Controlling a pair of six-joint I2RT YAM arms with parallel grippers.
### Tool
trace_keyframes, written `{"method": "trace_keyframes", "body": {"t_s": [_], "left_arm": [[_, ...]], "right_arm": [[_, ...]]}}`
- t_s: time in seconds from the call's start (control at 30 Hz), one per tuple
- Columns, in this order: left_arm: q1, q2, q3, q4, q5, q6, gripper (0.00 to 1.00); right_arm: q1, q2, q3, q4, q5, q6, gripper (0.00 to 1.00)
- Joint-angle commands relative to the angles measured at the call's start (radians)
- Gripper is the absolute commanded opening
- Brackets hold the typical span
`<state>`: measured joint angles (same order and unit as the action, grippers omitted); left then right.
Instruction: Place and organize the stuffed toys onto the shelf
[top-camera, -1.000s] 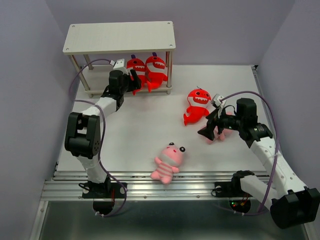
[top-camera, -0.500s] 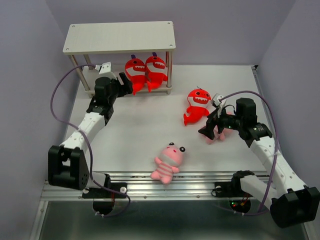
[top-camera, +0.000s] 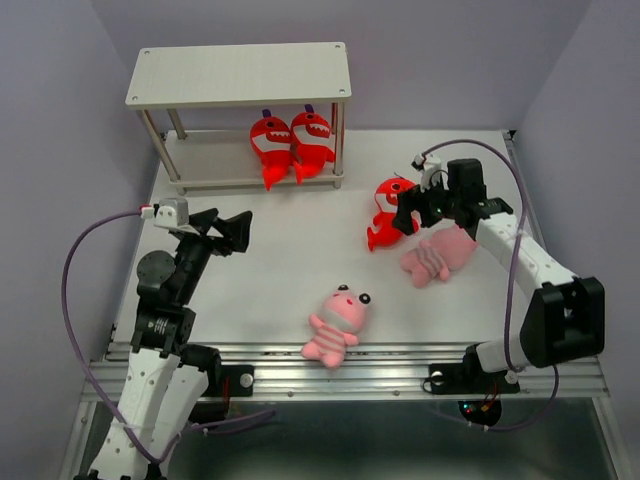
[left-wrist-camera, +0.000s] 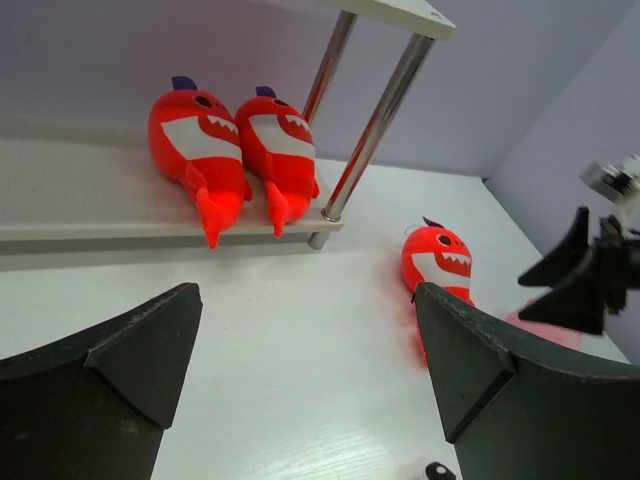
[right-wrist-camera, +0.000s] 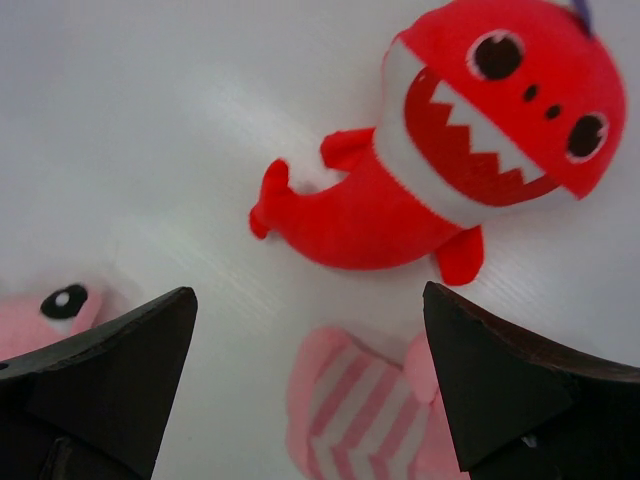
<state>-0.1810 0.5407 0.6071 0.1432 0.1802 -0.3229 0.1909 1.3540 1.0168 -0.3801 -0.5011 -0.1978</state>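
The right gripper hangs spread wide and empty right over the loose red shark on the table, and the left gripper is just as open, holding nothing, well back from the shelf. I make it two down, three to go: two red sharks sit side by side on the lower board, while the loose shark, the striped pink toy just beside it and the second pink toy near the front edge wait on the table. From above the right gripper covers part of the loose shark, and the right wrist view cuts both pink toys off at its edges.
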Motion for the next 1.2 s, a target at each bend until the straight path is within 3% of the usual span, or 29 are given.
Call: {"method": "trace_keyframes", "body": {"t_s": [0.0, 0.17, 0.47, 0.6, 0.73, 0.83, 1.0, 1.17], "left_arm": [[0.005, -0.100, -0.049, -0.020, 0.042, 0.022, 0.99], [0.003, -0.142, -0.076, -0.028, 0.074, 0.039, 0.99], [0.003, -0.153, -0.081, -0.047, 0.088, 0.041, 0.99], [0.005, -0.145, -0.086, -0.027, 0.134, 0.033, 0.99], [0.003, -0.105, -0.121, 0.086, 0.331, -0.026, 0.99], [0.003, -0.032, -0.127, 0.142, 0.421, -0.094, 0.99], [-0.047, 0.088, -0.139, 0.200, 0.449, -0.185, 0.99], [-0.329, 0.156, -0.145, 0.289, 0.197, -0.234, 0.99]], "right_arm": [[-0.005, 0.139, 0.158, 0.084, 0.197, 0.126, 1.00], [-0.015, 0.328, 0.288, 0.124, 0.340, 0.189, 1.00], [-0.042, 0.510, 0.376, 0.204, 0.297, 0.152, 0.94], [-0.062, 0.557, 0.378, 0.211, 0.231, 0.129, 0.71], [-0.103, 0.547, 0.359, 0.210, 0.115, 0.129, 0.21], [-0.125, 0.492, 0.326, 0.213, 0.063, 0.130, 0.06], [-0.165, 0.363, 0.264, 0.216, -0.016, 0.173, 0.01], [-0.174, 0.194, 0.163, 0.216, -0.088, 0.273, 0.01]]}}
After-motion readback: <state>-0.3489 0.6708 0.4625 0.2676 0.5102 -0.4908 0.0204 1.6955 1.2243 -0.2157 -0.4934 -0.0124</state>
